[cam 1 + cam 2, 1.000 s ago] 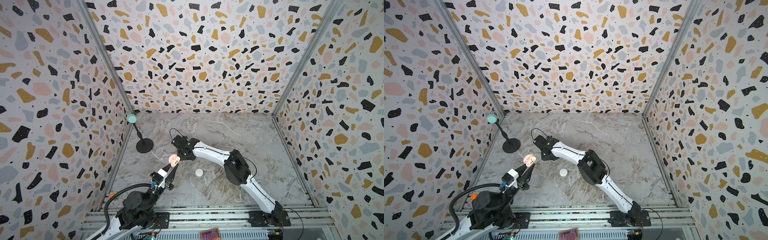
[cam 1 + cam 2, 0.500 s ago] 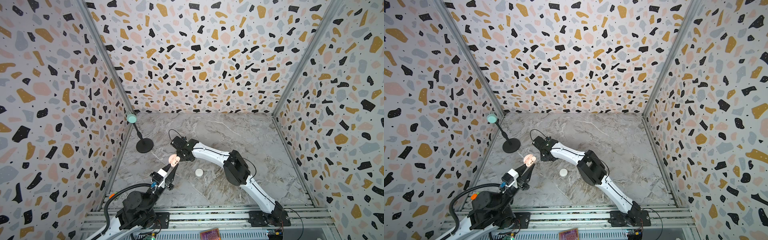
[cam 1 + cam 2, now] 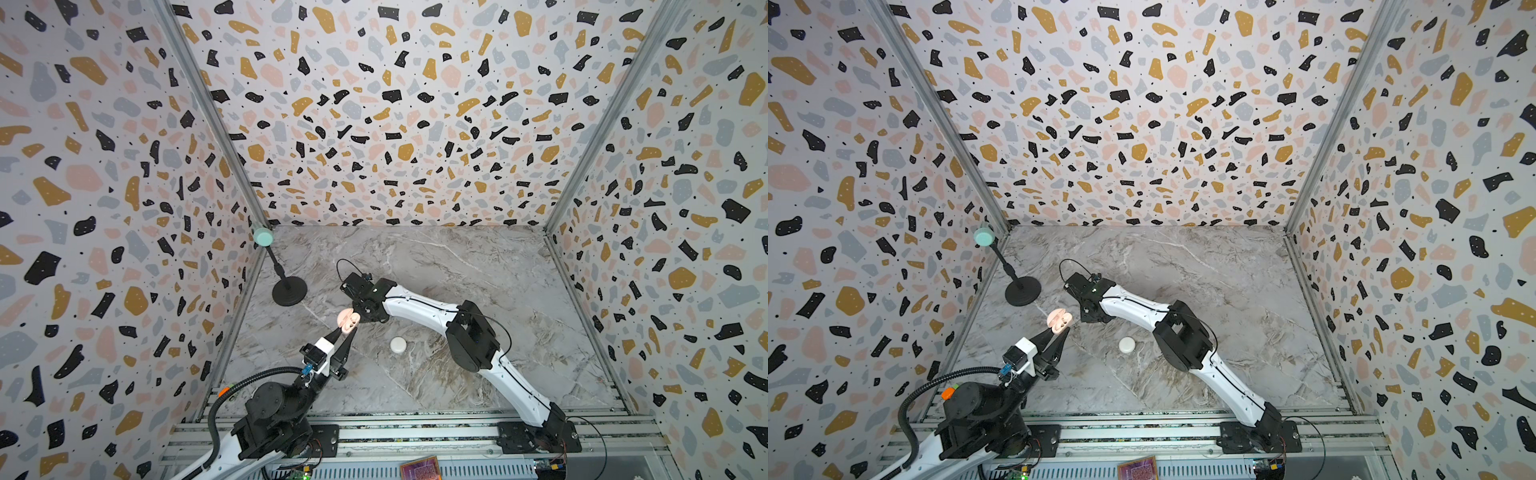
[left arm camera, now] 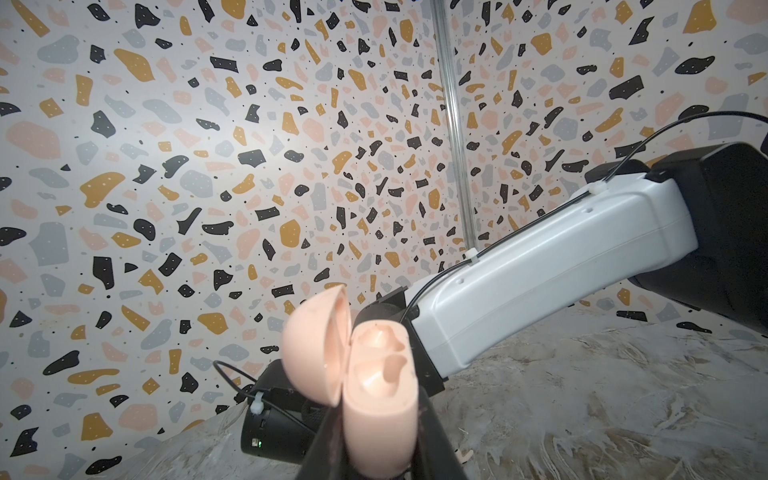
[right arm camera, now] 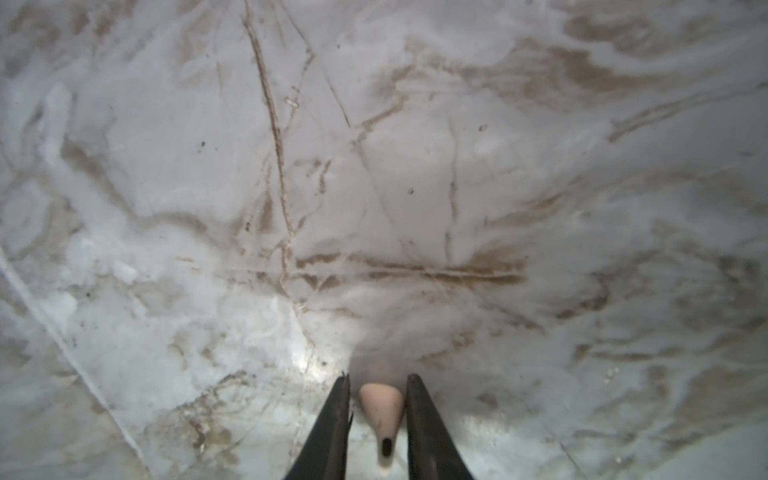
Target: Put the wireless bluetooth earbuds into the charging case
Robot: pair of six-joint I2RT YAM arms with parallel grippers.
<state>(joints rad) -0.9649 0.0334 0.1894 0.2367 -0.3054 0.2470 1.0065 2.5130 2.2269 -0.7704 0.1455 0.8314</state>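
The marble table (image 3: 457,266) is hard and slick, and that is my first worry: anything I fumble will skid or bounce across it. My right gripper (image 5: 378,379) is down at that surface, its tips seemingly on it, so pressing any lower could scrape or jam them.

My left gripper (image 3: 346,331) is pressed tight on the bottom half of the pink case (image 4: 380,399). It holds the case above the table with the lid (image 4: 316,345) swung open and both sockets empty. This is a smooth, rounded shell gripped only by its lower part. My right arm crosses just beside it, and if it bumps the case on the way up, I think the case could twist or slip out, or the lid could snap shut.

The white case (image 3: 398,345) lies shut on the table, well apart from both grippers, so there is little danger there.

Smallest and riskiest is the pink earbud (image 5: 382,409), lying on the table between my right fingers (image 5: 419,415). They stand narrowly apart on either side of it, one seemingly touching and a sliver of table showing beside the other, so I am not pinching it yet. The earbud tapers, so an uneven squeeze could squirt it out, or catch it at an angle that will not drop into a socket.
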